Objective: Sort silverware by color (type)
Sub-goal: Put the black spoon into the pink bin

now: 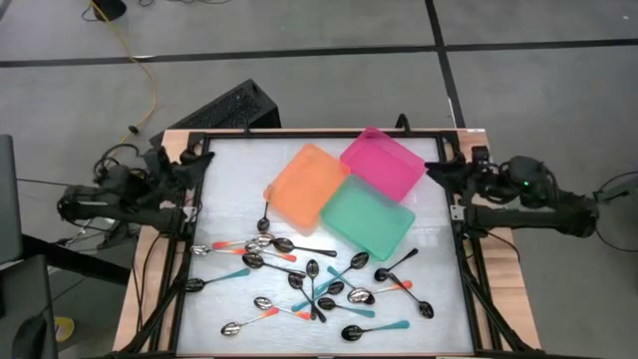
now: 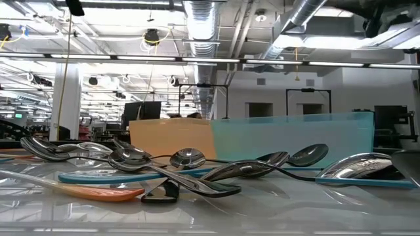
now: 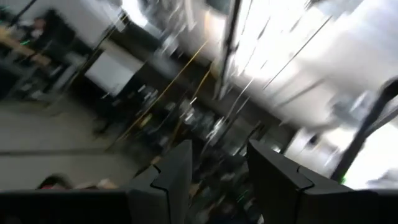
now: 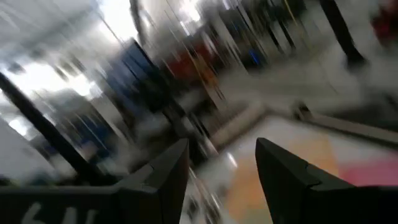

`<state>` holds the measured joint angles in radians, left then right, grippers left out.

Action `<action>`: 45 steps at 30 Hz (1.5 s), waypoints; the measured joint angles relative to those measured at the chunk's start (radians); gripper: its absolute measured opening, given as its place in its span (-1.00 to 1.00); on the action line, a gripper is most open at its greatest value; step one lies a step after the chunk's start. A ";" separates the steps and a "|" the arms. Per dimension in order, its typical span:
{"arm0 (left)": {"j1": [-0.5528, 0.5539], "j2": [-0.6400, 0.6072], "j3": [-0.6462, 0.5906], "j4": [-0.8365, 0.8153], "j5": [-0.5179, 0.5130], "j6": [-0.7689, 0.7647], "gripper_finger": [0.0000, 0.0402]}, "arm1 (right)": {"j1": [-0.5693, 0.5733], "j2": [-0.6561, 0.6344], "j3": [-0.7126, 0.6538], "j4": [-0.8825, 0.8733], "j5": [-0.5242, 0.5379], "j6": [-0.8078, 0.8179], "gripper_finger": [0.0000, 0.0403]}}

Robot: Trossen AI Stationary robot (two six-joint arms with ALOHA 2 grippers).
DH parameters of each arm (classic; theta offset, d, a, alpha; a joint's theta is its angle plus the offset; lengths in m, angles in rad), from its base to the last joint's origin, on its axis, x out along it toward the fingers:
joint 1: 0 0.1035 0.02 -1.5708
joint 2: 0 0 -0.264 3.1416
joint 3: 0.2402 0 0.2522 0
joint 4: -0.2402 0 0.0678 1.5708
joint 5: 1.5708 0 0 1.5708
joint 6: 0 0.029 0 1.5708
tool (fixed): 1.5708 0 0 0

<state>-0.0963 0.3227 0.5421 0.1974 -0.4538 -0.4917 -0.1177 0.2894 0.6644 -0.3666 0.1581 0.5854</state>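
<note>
Where heaped, spoons [image 1: 314,284] pointing all ways

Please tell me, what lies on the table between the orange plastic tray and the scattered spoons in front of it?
In the high view, one all-black spoon lies there, just off the orange rectangular plastic tray, toward the scattered spoons. Otherwise the white table is bare.

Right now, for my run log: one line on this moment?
left gripper open, moving | right gripper open, moving | spoons unsorted | trays empty

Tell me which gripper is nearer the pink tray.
Right. The right gripper moves at the table's right edge, just beside the pink tray, apart from it. The left gripper moves at the left edge, across the orange tray. Both are open and empty.
</note>
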 joint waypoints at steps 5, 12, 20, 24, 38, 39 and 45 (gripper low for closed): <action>0.000 0.177 0.150 -0.174 -0.005 -0.030 -0.31 | 0.000 0.207 0.189 -0.355 -0.037 0.079 -0.02; 0.000 0.305 0.303 -0.326 0.042 -0.045 -0.31 | 0.011 0.426 0.301 -0.632 -0.255 0.130 -0.02; 0.000 0.331 0.365 -0.418 0.050 -0.045 -0.31 | 0.241 0.620 0.301 -0.669 -0.288 0.246 -0.02; 0.000 0.332 0.365 -0.424 0.050 -0.044 -0.31 | 0.431 0.712 0.301 -0.670 -0.231 0.369 -0.02; 0.000 0.332 0.365 -0.470 0.022 -0.029 -0.31 | 0.889 1.069 0.301 -0.596 -0.082 0.810 -0.02; 0.000 0.332 0.365 -0.473 0.021 -0.028 -0.31 | 0.900 1.095 0.301 -0.572 -0.087 0.813 -0.02; 0.000 0.332 0.365 -0.479 0.002 -0.027 -0.31 | 0.926 1.219 0.301 -0.445 -0.124 0.795 -0.02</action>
<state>-0.0963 0.6548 0.9073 -0.2821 -0.4516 -0.5190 0.8082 1.5082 0.9653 -0.8115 0.0345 1.3806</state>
